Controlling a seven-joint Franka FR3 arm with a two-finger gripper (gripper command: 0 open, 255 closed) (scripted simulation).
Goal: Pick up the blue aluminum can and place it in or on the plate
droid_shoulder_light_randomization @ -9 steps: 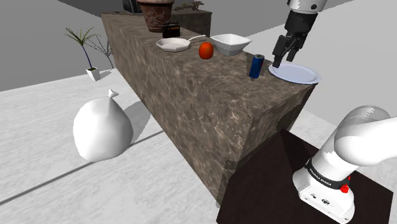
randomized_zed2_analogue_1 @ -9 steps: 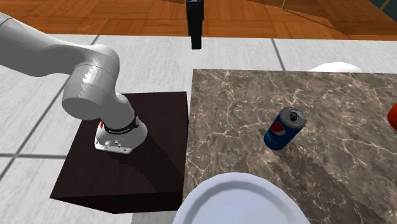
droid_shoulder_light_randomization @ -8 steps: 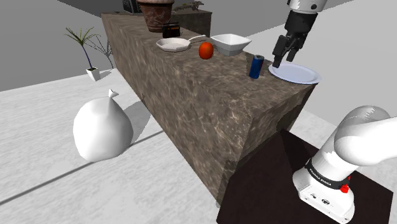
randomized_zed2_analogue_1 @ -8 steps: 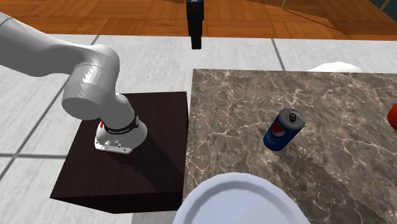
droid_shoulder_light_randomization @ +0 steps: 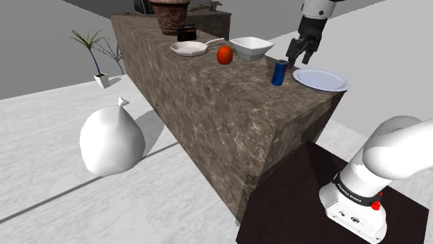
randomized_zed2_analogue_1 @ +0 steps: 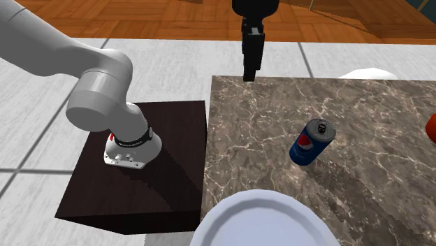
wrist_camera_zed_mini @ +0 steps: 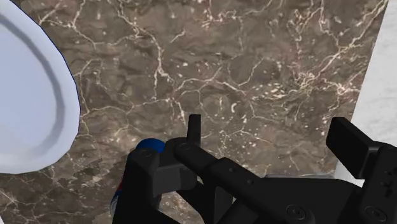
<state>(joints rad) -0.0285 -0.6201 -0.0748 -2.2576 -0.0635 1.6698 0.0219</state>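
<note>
- Marble-patterned tabletop (droid_shoulder_light_randomization: 229, 118), a long brown block veined in white, runs from the upper centre of the shoulder view to its right side.
- White Franka arm (randomized_zed2_analogue_1: 98, 105) rises from a dark stand (randomized_zed2_analogue_1: 91, 199) at lower left of the second exterior view, hard against the tabletop's end.
- White sack (droid_shoulder_light_randomization: 111, 142) sits on the pale floor (droid_shoulder_light_randomization: 55, 201) at centre left of the shoulder view, with a small potted plant (droid_shoulder_light_randomization: 94, 52) well behind it at upper left.
- White plate (droid_shoulder_light_randomization: 321, 79) lies flat on the tabletop's near end, at right of the shoulder view.
- White bowl (droid_shoulder_light_randomization: 251, 46), white pan (droid_shoulder_light_randomization: 187, 48) and orange-red fruit (droid_shoulder_light_randomization: 224, 55) are grouped farther along the tabletop, toward upper centre.
- Blue can (droid_shoulder_light_randomization: 279, 72) stands upright on the tabletop between the fruit and the plate, just left of the plate and not touching it. The second exterior view shows its red-and-white logo, right of centre.
- Black pincer (droid_shoulder_light_randomization: 297, 61) hangs above the tabletop, up and to the right of the can in the shoulder view. Its fingers (wrist_camera_zed_mini: 348, 143) stand apart and clasp nothing. In the wrist view the can's blue top peeks out beside one finger, with the plate's rim near it.
</note>
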